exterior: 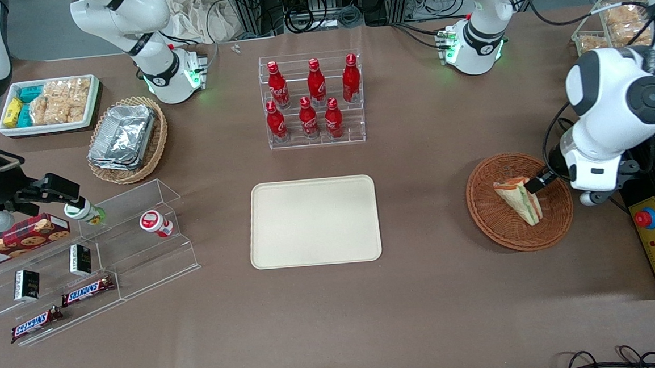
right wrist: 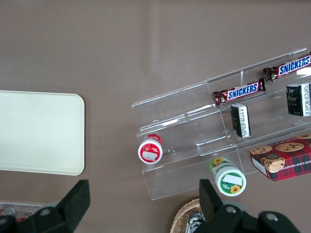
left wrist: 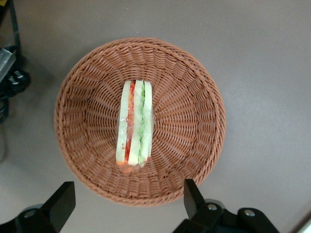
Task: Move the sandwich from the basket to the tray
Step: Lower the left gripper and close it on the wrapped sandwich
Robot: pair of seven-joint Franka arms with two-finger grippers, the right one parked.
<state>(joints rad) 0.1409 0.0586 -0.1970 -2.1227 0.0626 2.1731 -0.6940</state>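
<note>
Currently the sandwich point(left wrist: 134, 123) lies on edge in the basket point(left wrist: 194, 97), well apart from the tray point(exterior: 314, 221). Hand point(left wrist: 127, 204) hovers above the basket, fingers point(left wrist: 62, 203) spread wide, holding nothing.

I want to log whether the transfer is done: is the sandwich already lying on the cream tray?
No: the sandwich lies in the basket, the tray holds nothing, and the open gripper hovers above the basket.

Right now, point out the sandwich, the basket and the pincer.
sandwich point(left wrist: 134, 124), left wrist view, middle filling layers.
basket point(left wrist: 194, 121), left wrist view, bare woven wall.
pincer point(left wrist: 127, 200), left wrist view, midway between open fingertips, above basket.
</note>
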